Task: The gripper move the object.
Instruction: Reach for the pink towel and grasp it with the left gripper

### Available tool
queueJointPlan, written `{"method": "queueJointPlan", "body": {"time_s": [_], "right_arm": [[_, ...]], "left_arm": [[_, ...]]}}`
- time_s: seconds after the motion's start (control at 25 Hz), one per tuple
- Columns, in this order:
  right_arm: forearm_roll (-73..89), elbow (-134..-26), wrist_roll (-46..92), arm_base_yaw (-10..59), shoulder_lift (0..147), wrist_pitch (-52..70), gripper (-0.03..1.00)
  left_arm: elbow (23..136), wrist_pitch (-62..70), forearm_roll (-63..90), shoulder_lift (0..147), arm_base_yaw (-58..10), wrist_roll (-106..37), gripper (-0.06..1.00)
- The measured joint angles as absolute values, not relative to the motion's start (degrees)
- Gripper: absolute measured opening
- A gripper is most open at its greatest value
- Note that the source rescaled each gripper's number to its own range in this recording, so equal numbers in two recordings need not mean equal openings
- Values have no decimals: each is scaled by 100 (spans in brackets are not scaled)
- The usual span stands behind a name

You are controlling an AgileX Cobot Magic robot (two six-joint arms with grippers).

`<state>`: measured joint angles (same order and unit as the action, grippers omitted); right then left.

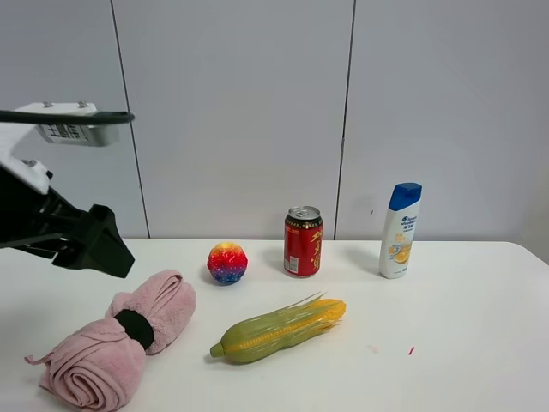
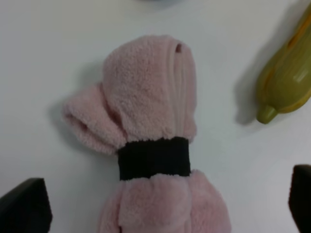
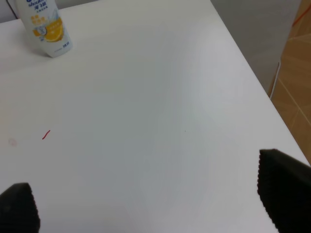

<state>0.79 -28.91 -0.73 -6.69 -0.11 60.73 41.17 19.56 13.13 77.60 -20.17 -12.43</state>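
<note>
A pink rolled towel (image 1: 120,343) with a black band around its middle lies at the front left of the white table (image 1: 446,343). In the left wrist view the towel (image 2: 150,121) fills the centre. My left gripper (image 1: 103,247) hovers above the towel, apart from it. It is open and empty (image 2: 163,208), with one fingertip on each side of the towel's lower half. My right gripper (image 3: 150,204) is open and empty over bare table near the right edge. It is out of the high view.
A green-yellow corn cob (image 1: 279,330) lies right of the towel, also in the left wrist view (image 2: 286,82). Behind stand a multicoloured ball (image 1: 227,262), a red can (image 1: 303,240) and a white shampoo bottle (image 1: 401,230), also seen in the right wrist view (image 3: 43,24). The table's right edge (image 3: 272,97) is close.
</note>
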Motion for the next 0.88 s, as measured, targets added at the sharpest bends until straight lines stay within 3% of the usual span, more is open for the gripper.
{"method": "queueJointPlan", "body": {"time_s": [0.88], "right_arm": [[79,-2891,-73,-669,-11,6073,100]], "left_arm": [[4145,493,1046,9987,-2023,-610,100]]}}
